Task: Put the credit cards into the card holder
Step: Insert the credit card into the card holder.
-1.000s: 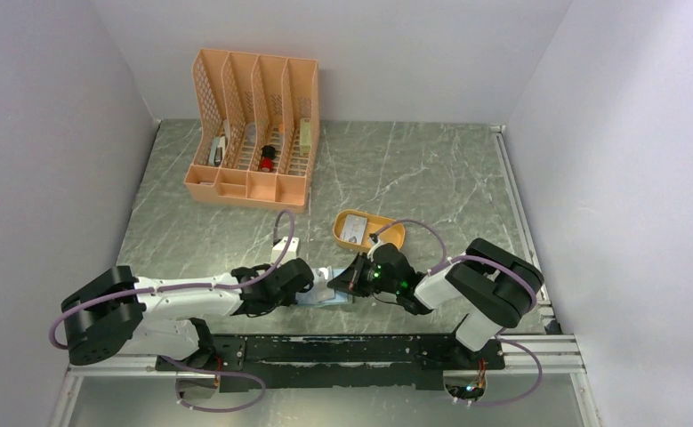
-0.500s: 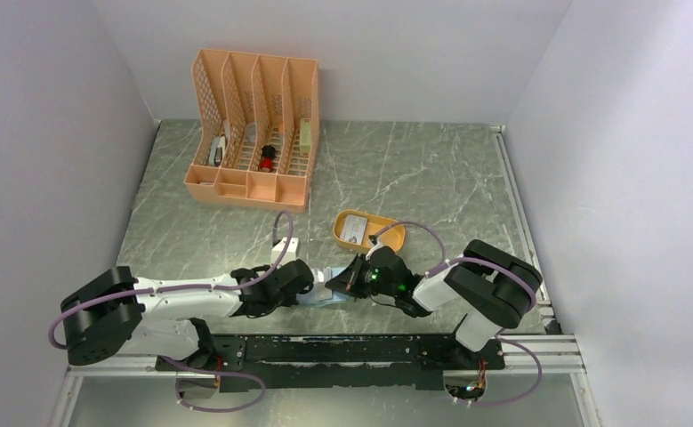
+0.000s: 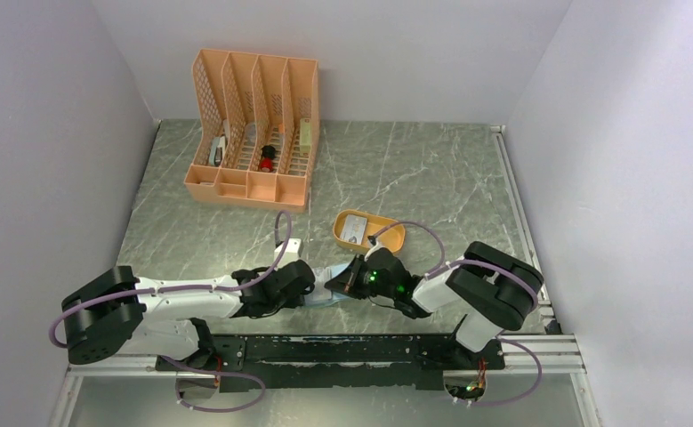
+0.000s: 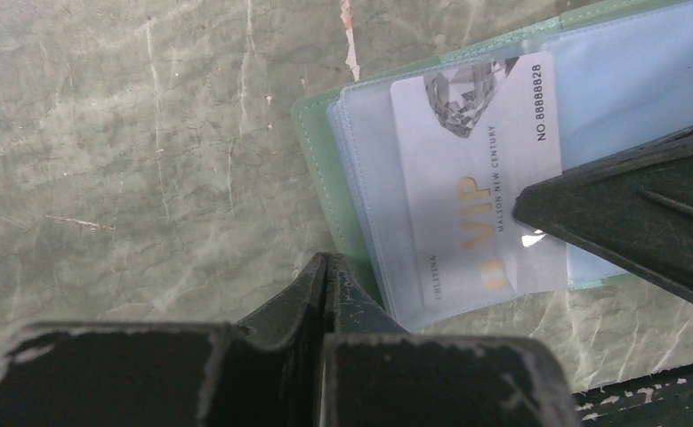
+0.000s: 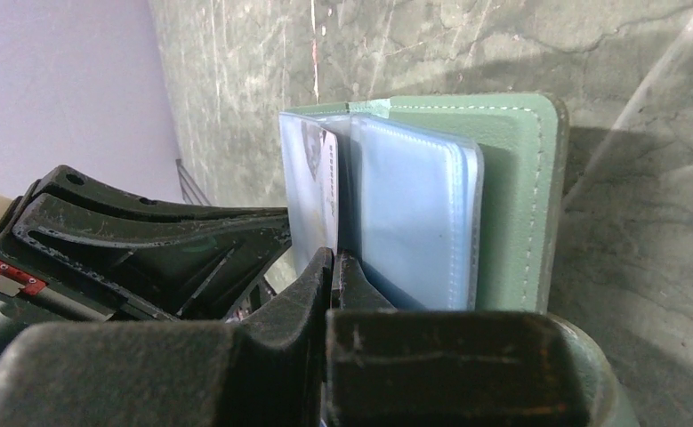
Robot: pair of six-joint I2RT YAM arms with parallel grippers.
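Two black claws meet low in the middle of the top view, over a small sage-green folding card holder (image 3: 321, 301) that lies open on the grey-green marbled table (image 3: 414, 169). The left gripper (image 4: 325, 267) is clenched, its tips at the holder's lower-left edge in its own view; whether it pinches the cover cannot be told. The right gripper (image 5: 332, 265) is likewise closed, its tips at the edge of the pale blue clear sleeves (image 5: 414, 205). A pale grey-white credit card (image 4: 467, 151) marked VIP sits in the top sleeve. Its long axis runs up the left wrist frame, with the number end at the upper right. Another pale card (image 3: 353, 229) lies in the mustard-yellow oval tray (image 3: 392, 238), just above the right claw.
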